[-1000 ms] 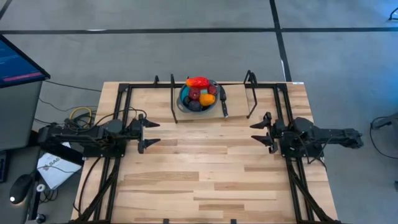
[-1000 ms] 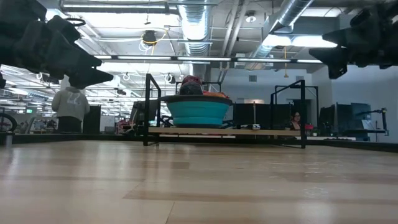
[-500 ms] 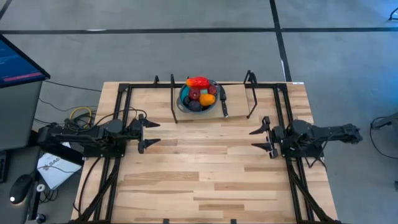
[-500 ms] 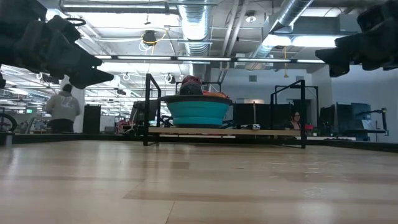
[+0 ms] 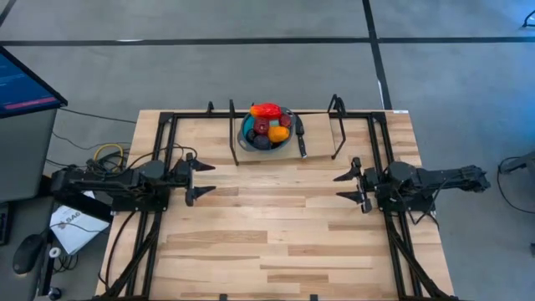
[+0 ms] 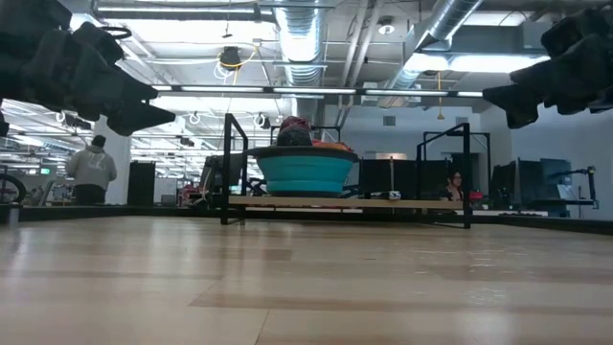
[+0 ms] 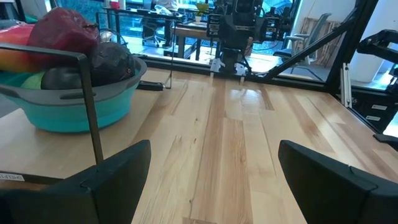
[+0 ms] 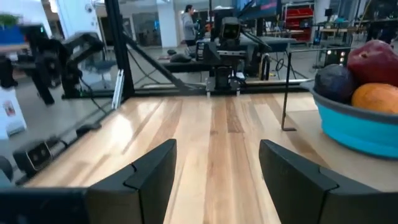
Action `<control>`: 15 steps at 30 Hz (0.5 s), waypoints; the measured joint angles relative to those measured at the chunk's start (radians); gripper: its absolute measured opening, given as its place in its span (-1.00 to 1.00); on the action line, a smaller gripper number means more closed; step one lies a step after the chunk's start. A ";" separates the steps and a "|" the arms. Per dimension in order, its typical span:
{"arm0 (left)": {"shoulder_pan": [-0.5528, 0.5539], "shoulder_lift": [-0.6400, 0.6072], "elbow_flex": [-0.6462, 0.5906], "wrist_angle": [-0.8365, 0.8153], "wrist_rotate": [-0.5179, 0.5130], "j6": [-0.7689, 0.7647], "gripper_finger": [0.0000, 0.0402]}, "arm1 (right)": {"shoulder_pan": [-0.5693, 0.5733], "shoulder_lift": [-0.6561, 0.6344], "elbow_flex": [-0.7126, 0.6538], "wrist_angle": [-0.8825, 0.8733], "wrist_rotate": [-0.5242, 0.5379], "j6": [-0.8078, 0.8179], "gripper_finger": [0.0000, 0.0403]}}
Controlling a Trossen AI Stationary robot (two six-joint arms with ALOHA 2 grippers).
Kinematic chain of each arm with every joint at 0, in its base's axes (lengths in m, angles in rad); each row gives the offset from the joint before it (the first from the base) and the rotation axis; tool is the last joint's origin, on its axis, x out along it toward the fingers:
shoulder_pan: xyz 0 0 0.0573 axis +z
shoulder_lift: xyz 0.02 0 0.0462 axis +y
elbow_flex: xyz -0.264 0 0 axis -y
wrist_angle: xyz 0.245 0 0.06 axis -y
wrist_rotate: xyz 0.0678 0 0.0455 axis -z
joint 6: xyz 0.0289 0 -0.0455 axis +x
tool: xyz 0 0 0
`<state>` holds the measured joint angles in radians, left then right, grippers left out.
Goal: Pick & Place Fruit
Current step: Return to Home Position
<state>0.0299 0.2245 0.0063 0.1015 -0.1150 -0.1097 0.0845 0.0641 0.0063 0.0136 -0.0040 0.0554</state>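
Observation:
The fruit, several toy pieces in red-orange, maroon, orange and dark purple, lies piled in a round blue bowl (image 5: 266, 140) on a low wooden stand at the table's far middle; it also shows in the low view (image 6: 306, 171), the left wrist view (image 7: 68, 68) and the right wrist view (image 8: 360, 106). My left gripper (image 5: 203, 180) hovers open and empty over the table's left side. My right gripper (image 5: 343, 186) hovers open and empty over the right side. Both point toward the table's middle.
A black metal frame (image 5: 234, 142) stands around the bowl's stand at the far edge, with rails running along both table sides. A dark tool (image 5: 298, 138) lies beside the bowl. Bare wooden tabletop (image 5: 267, 226) lies between the grippers. People show in the room beyond.
My right gripper has moved a little toward the table's near edge, staying open. My left gripper and the bowl of fruit have kept still.

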 joint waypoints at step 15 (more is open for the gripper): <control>0.000 0.000 0.000 0.012 0.000 0.000 0.72 | -0.002 0.057 -0.001 0.000 0.002 -0.040 0.11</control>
<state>0.0299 0.2245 0.0063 0.1139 -0.1150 -0.1097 0.0826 0.1214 0.0055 0.0132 -0.0017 0.0154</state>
